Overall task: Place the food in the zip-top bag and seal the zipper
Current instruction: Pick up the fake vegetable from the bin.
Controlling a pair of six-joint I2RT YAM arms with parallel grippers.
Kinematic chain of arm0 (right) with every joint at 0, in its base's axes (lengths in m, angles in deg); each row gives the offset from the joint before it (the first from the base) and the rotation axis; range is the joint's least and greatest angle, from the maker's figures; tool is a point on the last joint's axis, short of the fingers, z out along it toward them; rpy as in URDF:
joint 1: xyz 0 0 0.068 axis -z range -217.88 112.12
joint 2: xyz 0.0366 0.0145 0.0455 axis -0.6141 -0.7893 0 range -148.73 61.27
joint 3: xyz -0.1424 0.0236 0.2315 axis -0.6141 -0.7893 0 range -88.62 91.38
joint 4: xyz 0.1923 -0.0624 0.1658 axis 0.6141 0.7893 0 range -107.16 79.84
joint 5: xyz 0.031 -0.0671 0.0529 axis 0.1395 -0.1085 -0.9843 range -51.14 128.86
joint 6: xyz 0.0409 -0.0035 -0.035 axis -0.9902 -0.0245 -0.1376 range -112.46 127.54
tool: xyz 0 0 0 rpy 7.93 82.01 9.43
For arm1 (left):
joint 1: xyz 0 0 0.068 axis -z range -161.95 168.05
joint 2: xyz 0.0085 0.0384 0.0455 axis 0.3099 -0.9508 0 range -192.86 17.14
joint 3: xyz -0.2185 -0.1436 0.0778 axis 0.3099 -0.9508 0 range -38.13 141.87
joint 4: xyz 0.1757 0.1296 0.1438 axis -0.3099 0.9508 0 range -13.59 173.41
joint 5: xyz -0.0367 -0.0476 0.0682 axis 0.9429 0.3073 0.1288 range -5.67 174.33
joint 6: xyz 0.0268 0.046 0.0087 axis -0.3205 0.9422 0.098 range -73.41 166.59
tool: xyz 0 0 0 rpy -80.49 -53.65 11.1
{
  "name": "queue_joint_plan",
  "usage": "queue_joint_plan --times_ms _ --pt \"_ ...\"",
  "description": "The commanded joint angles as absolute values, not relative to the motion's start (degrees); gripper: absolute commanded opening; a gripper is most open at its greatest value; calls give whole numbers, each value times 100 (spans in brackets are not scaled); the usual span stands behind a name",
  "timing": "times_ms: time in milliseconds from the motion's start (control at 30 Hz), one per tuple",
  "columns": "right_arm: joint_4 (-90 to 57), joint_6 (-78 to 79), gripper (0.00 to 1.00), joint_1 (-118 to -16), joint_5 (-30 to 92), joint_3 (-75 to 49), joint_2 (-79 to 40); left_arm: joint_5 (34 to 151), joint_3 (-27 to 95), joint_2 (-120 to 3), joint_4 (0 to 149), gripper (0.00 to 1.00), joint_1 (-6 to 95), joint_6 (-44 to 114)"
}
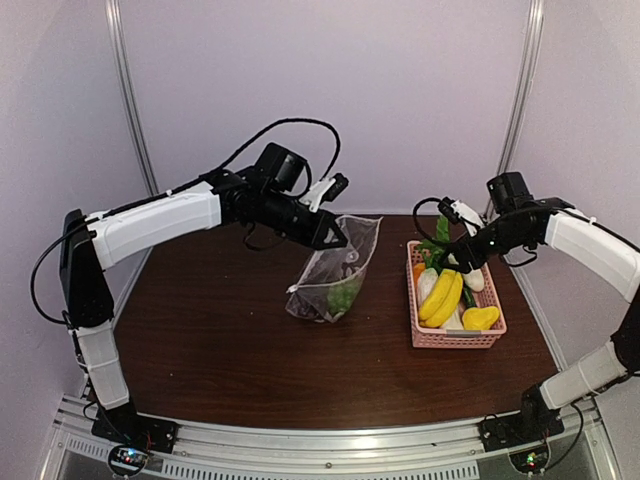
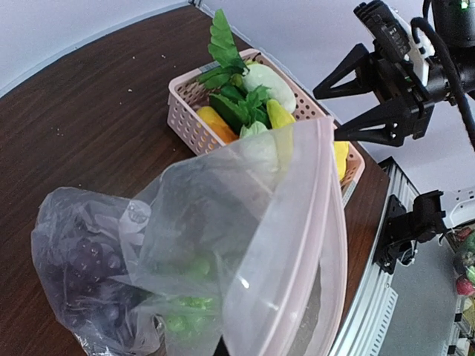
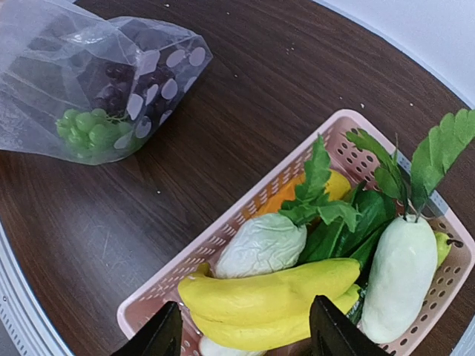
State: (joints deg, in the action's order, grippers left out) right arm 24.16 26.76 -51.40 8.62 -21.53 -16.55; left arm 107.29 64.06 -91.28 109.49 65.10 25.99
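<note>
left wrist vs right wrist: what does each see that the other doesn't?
Left wrist only: the zipper on the zip-top bag, and the right gripper, open above the pink basket. Right wrist only: the bananas end to end, and the bag's white spots. Both: the bag holding green grapes and purple grapes, the basket, and the leafy greens.
</note>
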Motion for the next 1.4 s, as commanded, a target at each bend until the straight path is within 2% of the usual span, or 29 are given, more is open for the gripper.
queue_joint_plan --times_ms 0,333,633,1233,1367 --pt "2490 2721 60 -4965 1846 -2113 -1590 10824 6139 -9050 10824 0 6516 2884" --pt "2950 2726 63 -4828 3210 -1099 -2835 10934 5553 -8605 10600 0 6516 2830" --pt "2862 2629 65 -4775 3425 -802 -3725 10884 5460 -8382 10533 0 6516 2855" --pt "2633 2541 67 -4667 3517 -842 -4243 10901 5425 -8404 10498 0 6516 2831" --pt "2694 2546 58 -4654 3467 -903 -4020 10913 5433 -8445 10491 0 6516 2826"
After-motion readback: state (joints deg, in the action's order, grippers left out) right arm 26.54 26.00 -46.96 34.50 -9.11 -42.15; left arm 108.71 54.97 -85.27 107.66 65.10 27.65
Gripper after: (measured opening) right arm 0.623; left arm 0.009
